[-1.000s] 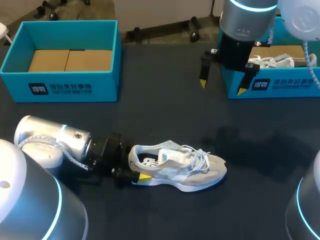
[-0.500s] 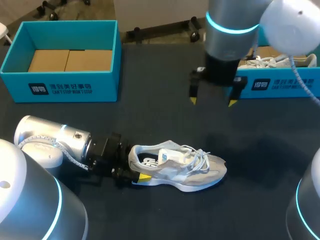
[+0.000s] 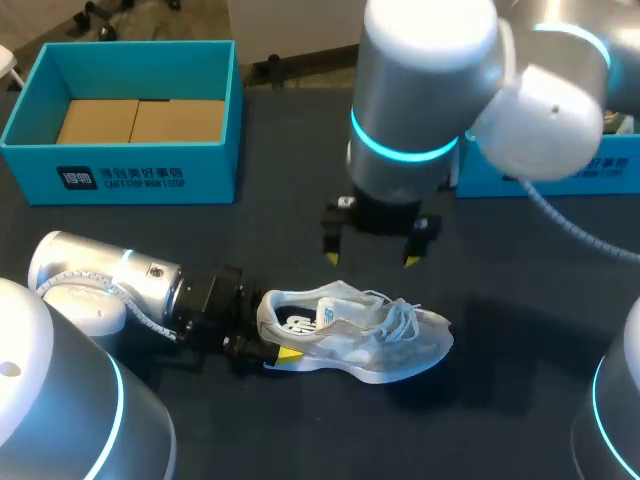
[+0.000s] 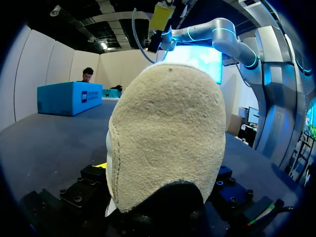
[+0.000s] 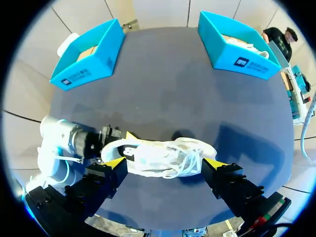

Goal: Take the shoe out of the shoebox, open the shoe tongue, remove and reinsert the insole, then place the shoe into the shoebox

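Near the front edge of the table (image 3: 300, 210), a little left of its middle, the shoe (image 3: 355, 335) is lying on its sole, outside both boxes. Left gripper (image 3: 270, 335) is sitting low on the table from the left edge and is clamping the heel from two sides. Judged as anchoring, so the shoe is not skidding while the other arm works the opening. Right gripper (image 3: 371, 258) is hovering just above the laces, fingers spread wide along the shoe's length and touching nothing, probably lining up on the tongue (image 3: 338, 310). Long axis is running roughly parallel to the front edge, with the heel pointing toward the left edge, the toe toward the right edge and the opening facing up. Far-left shoebox (image 3: 140, 175) is showing only a cardboard floor. Far-right shoebox (image 3: 560, 168) is mostly hiding behind the right arm.
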`<state>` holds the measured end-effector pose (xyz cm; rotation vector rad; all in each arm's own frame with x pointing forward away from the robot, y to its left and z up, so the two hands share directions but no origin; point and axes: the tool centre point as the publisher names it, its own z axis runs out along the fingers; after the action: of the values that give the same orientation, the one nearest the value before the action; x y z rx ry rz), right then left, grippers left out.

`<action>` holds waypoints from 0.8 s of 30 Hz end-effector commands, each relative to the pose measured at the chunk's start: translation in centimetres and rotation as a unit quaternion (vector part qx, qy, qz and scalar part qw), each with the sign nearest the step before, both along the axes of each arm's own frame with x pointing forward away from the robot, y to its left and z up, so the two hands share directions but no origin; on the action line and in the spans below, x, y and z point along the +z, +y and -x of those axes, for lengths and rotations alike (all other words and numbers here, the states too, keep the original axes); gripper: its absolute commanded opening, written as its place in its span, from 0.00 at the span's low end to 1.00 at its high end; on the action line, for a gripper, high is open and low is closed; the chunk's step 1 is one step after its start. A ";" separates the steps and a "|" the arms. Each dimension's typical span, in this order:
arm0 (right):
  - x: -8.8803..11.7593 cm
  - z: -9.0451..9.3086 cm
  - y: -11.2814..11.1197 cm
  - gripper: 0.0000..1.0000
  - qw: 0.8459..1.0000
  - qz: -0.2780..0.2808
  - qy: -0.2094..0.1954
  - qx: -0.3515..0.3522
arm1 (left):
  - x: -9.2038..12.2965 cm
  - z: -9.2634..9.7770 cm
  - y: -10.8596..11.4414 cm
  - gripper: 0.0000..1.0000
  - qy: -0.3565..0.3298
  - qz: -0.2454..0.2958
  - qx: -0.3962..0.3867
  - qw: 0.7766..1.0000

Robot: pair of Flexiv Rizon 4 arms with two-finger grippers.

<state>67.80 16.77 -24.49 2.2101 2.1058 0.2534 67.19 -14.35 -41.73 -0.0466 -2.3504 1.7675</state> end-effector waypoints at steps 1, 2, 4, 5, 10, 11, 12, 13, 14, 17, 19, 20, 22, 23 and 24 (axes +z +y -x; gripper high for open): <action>-0.9 0.1 -0.2 1.00 1.000 -0.009 -0.002 0.001 | -0.1 0.1 0.1 0.00 -0.001 0.000 0.000 1.000; -0.9 0.1 -0.2 1.00 1.000 -0.009 -0.002 0.001 | -0.1 0.1 0.1 0.00 -0.001 0.000 0.000 1.000; -0.9 0.1 -0.2 1.00 1.000 -0.009 -0.002 0.001 | -0.1 0.1 0.1 0.00 -0.001 0.000 0.000 1.000; -0.9 0.1 -0.2 1.00 1.000 -0.009 -0.002 0.001 | -0.1 0.1 0.1 0.00 -0.001 0.000 0.000 1.000; -0.9 0.1 -0.2 1.00 1.000 -0.009 -0.002 0.001 | -0.1 0.1 0.1 0.00 -0.001 0.000 0.000 1.000; -0.9 0.1 -0.2 1.00 1.000 -0.009 -0.002 0.001 | -0.1 0.1 0.1 0.00 -0.001 0.000 0.000 1.000; -1.2 0.1 0.3 1.00 1.000 0.004 -0.002 -0.002 | -0.1 0.1 0.1 0.00 -0.001 0.000 0.000 1.000; -1.5 0.2 0.6 1.00 1.000 0.005 -0.004 -0.005 | -0.1 0.1 0.1 0.00 -0.001 0.000 0.000 1.000; -1.7 0.4 0.9 1.00 1.000 0.003 -0.010 -0.009 | -0.1 0.1 0.1 0.00 -0.001 0.000 0.000 1.000; -2.1 1.2 1.6 1.00 0.999 0.007 -0.027 -0.023 | -0.1 0.1 0.1 0.00 -0.001 0.000 0.000 1.000; -2.5 1.7 2.2 1.00 0.999 0.021 -0.027 -0.034 | -0.1 0.1 0.1 0.00 -0.001 0.000 0.000 1.000; -2.6 1.9 2.5 1.00 0.999 0.016 -0.031 -0.034 | -0.1 0.1 0.1 0.00 -0.001 0.000 0.000 1.000; -3.0 2.2 3.1 1.00 0.998 0.026 -0.031 -0.040 | -0.1 0.1 0.1 0.00 -0.001 0.000 0.000 1.000; -3.2 2.3 3.4 1.00 0.998 0.025 -0.031 -0.040 | -0.1 0.1 0.1 0.00 -0.001 0.000 0.000 1.000; -3.3 2.4 3.7 1.00 0.998 0.023 -0.033 -0.042 | -0.1 0.1 0.1 0.00 -0.001 0.000 0.000 1.000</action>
<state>66.11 17.82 -26.70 2.2013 2.0605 0.2874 67.18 -14.34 -41.72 -0.0465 -2.3505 1.7675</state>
